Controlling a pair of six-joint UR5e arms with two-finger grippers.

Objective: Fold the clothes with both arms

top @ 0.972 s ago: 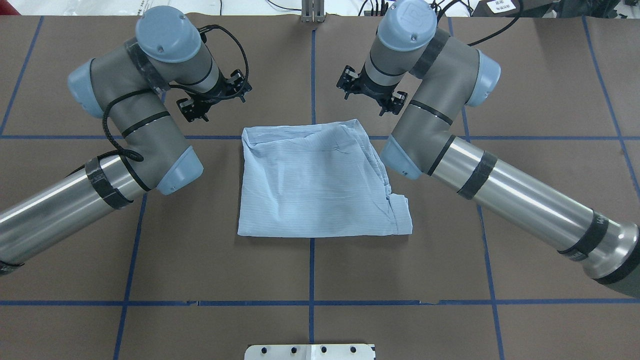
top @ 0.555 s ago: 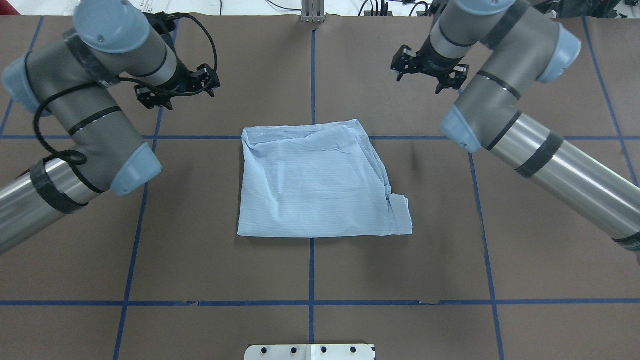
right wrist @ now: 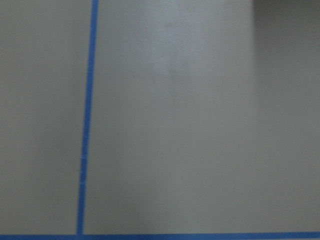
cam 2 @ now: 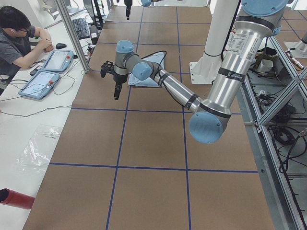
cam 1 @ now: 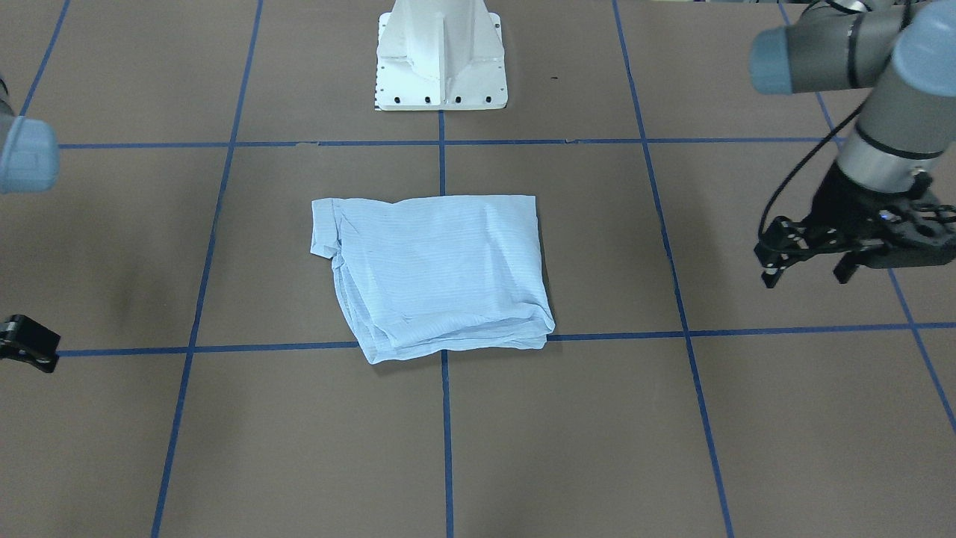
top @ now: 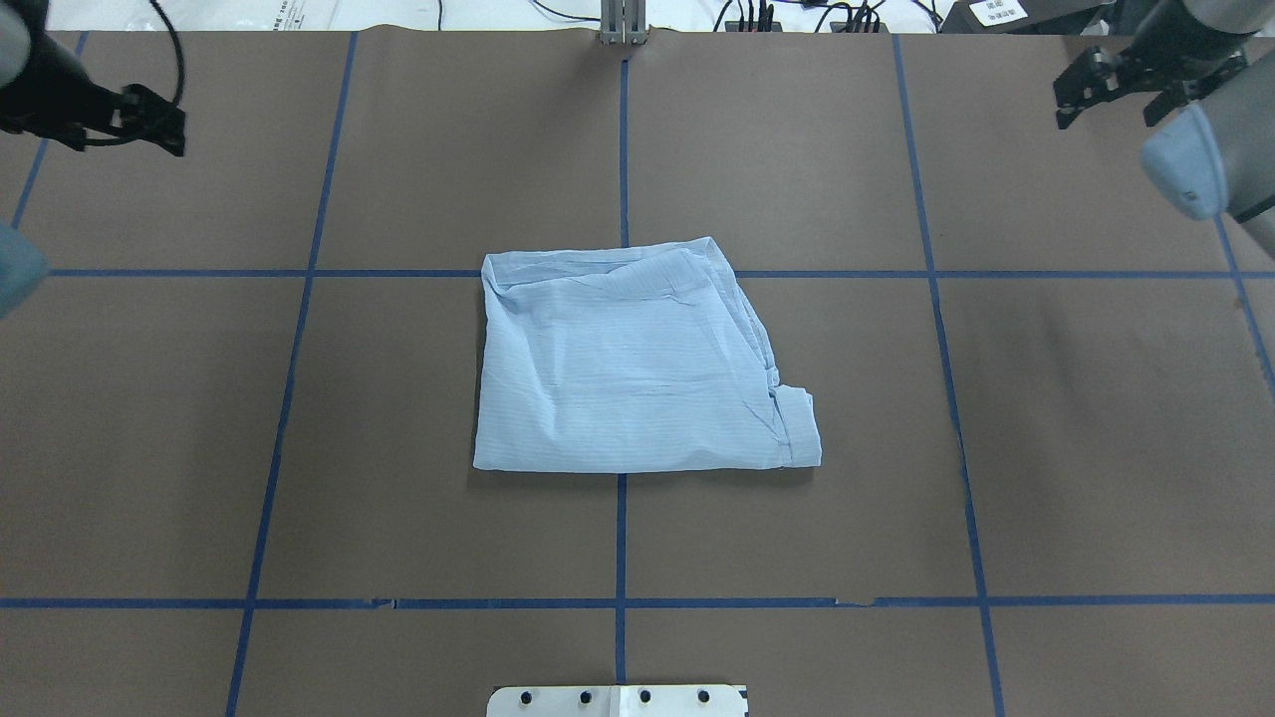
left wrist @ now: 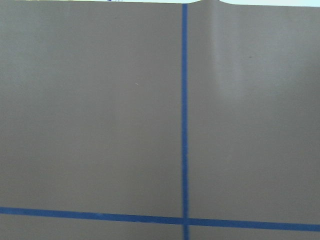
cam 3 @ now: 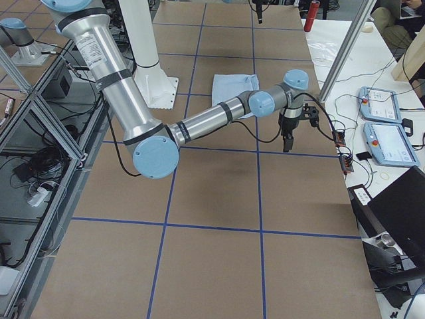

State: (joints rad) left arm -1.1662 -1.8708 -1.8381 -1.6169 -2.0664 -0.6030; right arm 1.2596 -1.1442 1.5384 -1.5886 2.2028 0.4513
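Left gripper [cam 1: 806, 273]: jaws spread, empty, held above the table [top: 398, 498] near its far left corner, well apart from the shirt. Shirt [top: 628, 368]: folded into a rough rectangle, flat at the table centre, between the two grippers, touched by neither. Right gripper [top: 1108, 108]: jaws spread, empty, near the far right corner, well apart from the shirt.

This is a robotics lab: the counter [top: 398, 418] is papered brown and marked in a blue tape grid [top: 621, 538] around a white pedestal [cam 1: 441, 60]. Across the counter from the pedestal, a side desk [cam 2: 12, 115] carries teach pendants [cam 2: 41, 82] and a keyboard [cam 2: 79, 28], a person [cam 2: 17, 43] seated at it.
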